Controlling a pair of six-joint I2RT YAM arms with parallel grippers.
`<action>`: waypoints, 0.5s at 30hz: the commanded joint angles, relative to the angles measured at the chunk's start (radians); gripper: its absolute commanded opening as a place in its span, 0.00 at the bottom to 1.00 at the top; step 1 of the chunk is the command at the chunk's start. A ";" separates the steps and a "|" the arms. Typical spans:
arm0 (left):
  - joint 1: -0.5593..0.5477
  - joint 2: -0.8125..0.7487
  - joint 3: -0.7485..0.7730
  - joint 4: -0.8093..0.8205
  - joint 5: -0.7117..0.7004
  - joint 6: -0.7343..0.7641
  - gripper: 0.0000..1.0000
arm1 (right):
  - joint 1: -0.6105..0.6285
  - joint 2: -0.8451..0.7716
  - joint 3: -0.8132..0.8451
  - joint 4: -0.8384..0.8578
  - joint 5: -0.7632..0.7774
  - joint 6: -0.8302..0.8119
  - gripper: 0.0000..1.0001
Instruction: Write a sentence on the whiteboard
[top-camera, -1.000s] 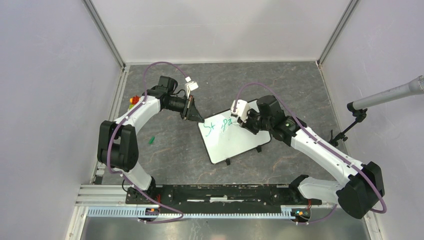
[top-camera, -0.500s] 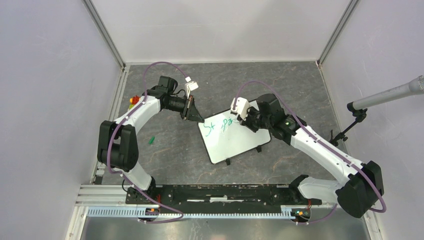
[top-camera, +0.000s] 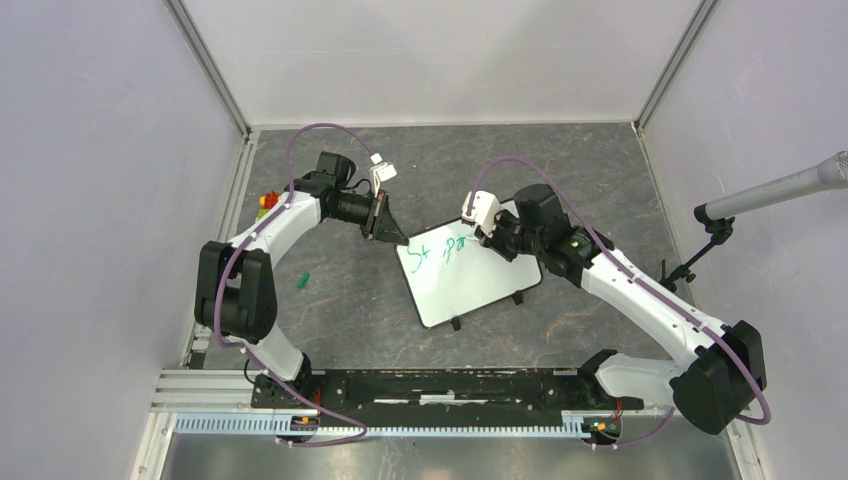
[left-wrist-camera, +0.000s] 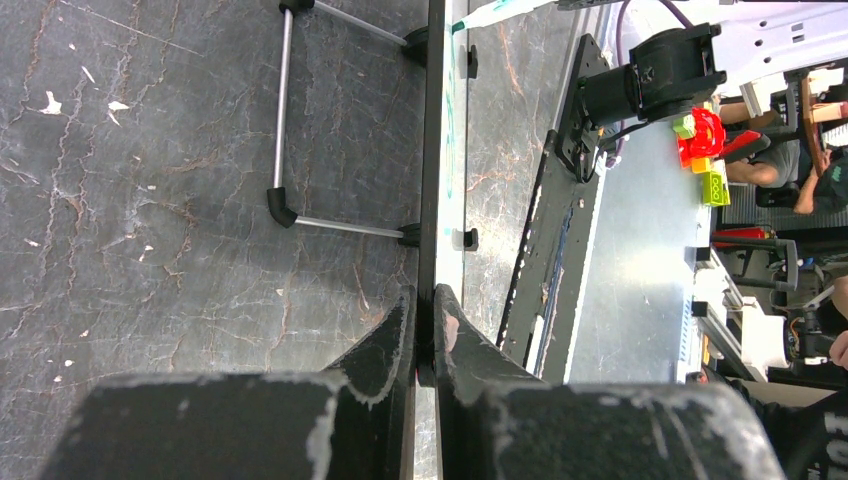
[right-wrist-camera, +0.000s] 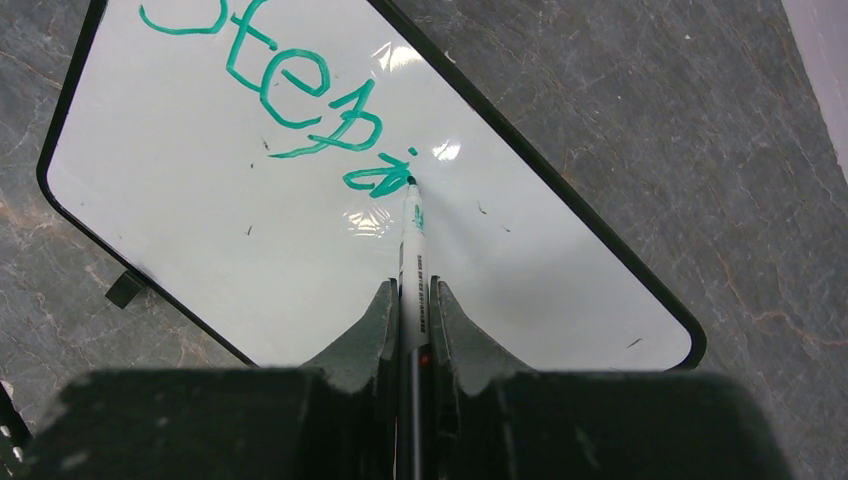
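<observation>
Right wrist view: the right gripper (right-wrist-camera: 412, 292) is clamped tight on a marker (right-wrist-camera: 411, 250), whose tip touches the board (right-wrist-camera: 180, 220) at the end of the sentence (right-wrist-camera: 300, 95). The sentence is one green line so far, reading roughly "Stepi". The left gripper (left-wrist-camera: 424, 305) is pinched shut on the board's edge, bracing it. The board sits mid-table (top-camera: 350, 300), propped on its feet between the two grippers.

To write well, I judge the tip needs light, even pressure and short strokes, lifting clear between letters. The left grip should hold firm so the board does not slide. The line slants toward the board's edge, so the next letters should stay small or drop to a second line.

Count: one board, one marker, two grippers, one line of writing, and one small green piece (top-camera: 303, 280) left of the board, possibly a cap.
</observation>
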 joint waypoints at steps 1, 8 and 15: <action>-0.008 0.016 0.013 -0.009 -0.038 0.047 0.03 | -0.017 0.002 0.032 0.020 0.044 -0.013 0.00; -0.008 0.019 0.013 -0.009 -0.040 0.047 0.02 | -0.020 -0.019 -0.002 0.010 0.042 -0.019 0.00; -0.008 0.015 0.012 -0.009 -0.043 0.047 0.03 | -0.020 -0.029 -0.043 -0.011 0.002 -0.018 0.00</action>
